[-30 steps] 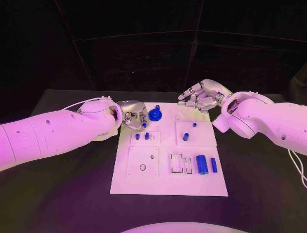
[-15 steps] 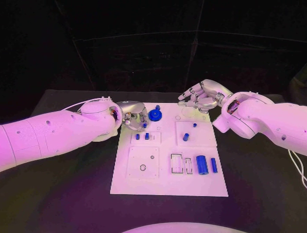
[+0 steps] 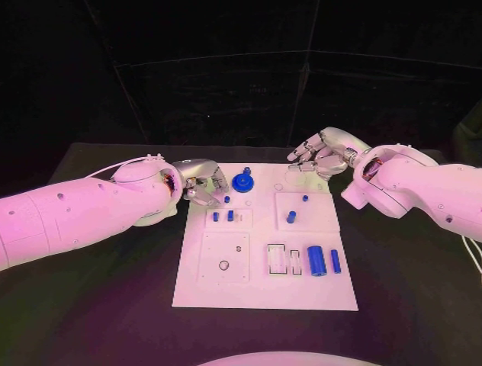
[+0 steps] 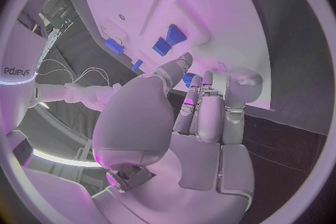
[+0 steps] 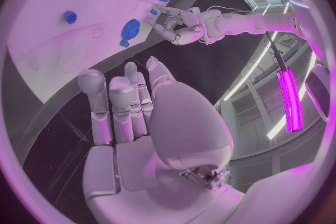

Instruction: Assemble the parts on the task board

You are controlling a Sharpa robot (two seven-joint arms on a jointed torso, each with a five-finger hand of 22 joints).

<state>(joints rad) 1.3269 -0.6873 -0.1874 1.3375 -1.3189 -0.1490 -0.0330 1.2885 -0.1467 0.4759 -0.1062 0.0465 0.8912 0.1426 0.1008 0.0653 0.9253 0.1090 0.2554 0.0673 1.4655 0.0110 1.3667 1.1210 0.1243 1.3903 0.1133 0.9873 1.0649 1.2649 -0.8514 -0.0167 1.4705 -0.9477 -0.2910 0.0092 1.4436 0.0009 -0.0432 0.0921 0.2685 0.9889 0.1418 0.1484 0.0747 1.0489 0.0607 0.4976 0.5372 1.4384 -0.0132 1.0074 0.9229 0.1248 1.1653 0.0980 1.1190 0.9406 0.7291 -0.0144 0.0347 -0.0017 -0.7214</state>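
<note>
The task board [image 3: 265, 293] lies flat in the middle of the black worktop [image 3: 87, 305], its long axis running near to far. The left robot hand [image 3: 205, 185] hovers at the board's far-left edge, fingers curled together; whether a small blue piece sits between the fingertips I cannot tell, though the left wrist view shows a spot of blue right at them. The right robot hand [image 3: 323, 154] hangs over the worktop just past the board's far-right corner, fingers loosely spread and holding nothing. The blue knob-shaped part [image 3: 243, 181] stands near the far edge of the board, just right of the left robot hand and well left of the right one. Two small blue pegs [image 3: 221, 216] stand side by side in the left block, just on the near side of the left robot hand. Two more blue pieces [image 3: 296, 208] sit on the raised right block. The blue cylinder [image 3: 317, 258] and a slimmer blue bar [image 3: 335, 259] lie in the near-right area, both with long axes running near to far, well apart from either hand. Judgement: the left robot hand is the nearer to the knob and pegs, but it is drawing back leftward, so the next work likely falls to the right one.
</note>
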